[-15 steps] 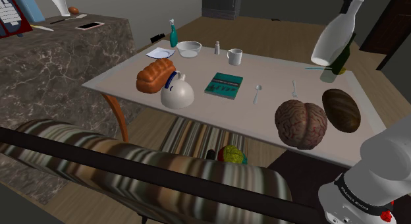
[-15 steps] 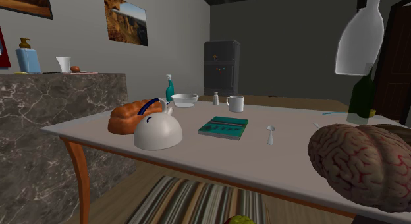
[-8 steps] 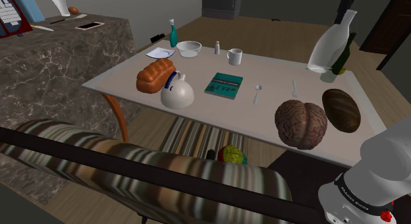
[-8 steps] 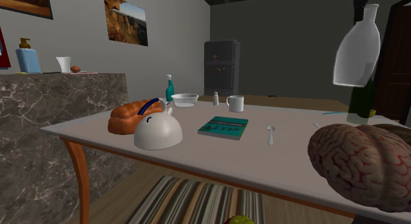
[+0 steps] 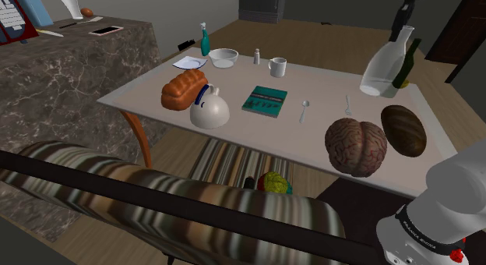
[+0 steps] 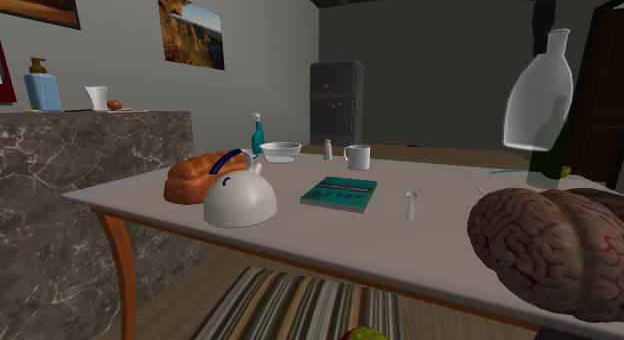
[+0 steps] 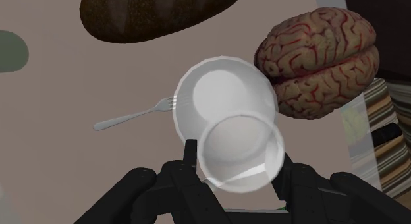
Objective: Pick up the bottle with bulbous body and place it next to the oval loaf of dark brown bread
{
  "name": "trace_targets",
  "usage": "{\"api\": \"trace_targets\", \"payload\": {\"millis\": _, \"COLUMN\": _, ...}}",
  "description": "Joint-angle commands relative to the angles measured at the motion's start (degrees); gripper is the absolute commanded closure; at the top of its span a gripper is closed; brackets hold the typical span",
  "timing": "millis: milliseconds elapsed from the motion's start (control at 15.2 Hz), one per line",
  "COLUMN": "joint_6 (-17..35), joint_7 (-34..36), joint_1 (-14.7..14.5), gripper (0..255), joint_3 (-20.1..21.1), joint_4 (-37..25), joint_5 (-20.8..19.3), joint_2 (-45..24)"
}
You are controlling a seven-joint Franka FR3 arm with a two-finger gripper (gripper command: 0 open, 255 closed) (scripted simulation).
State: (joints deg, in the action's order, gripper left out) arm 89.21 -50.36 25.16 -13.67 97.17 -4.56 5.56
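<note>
**Shoulder view.** A black two-finger gripper [image 5: 403, 22] clasps the neck of a pale, translucent white bottle [image 5: 383, 67] that has a slim neck, sloping shoulders and a bulbous, flat-based body. The bottle hangs tilted, clear of the grey tabletop [image 5: 311, 135], over the table's far end at this view's right. Its body partly covers a dark green bottle [image 5: 405, 68] behind it. Nearer the camera lie a silver fork [image 5: 349, 106], a dark brown oval loaf [image 5: 403, 130] and a pink-brown brain-shaped object [image 5: 356, 146]; the last two are just beside each other.

**Second exterior view.** The white bottle [image 6: 540, 98] hangs almost upright from the gripper [image 6: 545, 23] at the upper right. Its base is above the tabletop and in front of the dark green bottle [image 6: 547, 156]. The brain-shaped object [image 6: 545, 250] sits at the lower right.

**Wrist view.** Seen along its length, the bottle [image 7: 224, 97] appears as two overlapping pale circles, the neck's rim and the wider body. The black fingers [image 7: 190, 152] close on the neck from both sides. Beneath it on the tabletop [image 7: 66, 78] lie the fork [image 7: 135, 115], the loaf [image 7: 155, 15] and the brain-shaped object [image 7: 319, 61].
</note>
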Motion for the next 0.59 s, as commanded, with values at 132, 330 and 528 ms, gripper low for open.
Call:
{"api": "trace_targets", "payload": {"millis": 132, "joint_6": 3.2, "joint_7": 0.2, "joint_1": 0.1, "gripper": 255, "joint_3": -0.1, "joint_4": 3.8, "joint_5": -0.2, "joint_2": 0.6}}
{"api": "trace_targets", "payload": {"millis": 330, "joint_6": 5.6, "joint_7": 0.3, "joint_1": 0.1, "gripper": 255, "joint_3": -0.1, "joint_4": 6.4, "joint_5": -0.2, "joint_2": 0.9}}
{"api": "trace_targets", "payload": {"millis": 528, "joint_6": 7.9, "joint_7": 0.5, "joint_1": 0.1, "gripper": 255, "joint_3": -0.1, "joint_4": 9.0, "joint_5": -0.3, "joint_2": 1.1}}
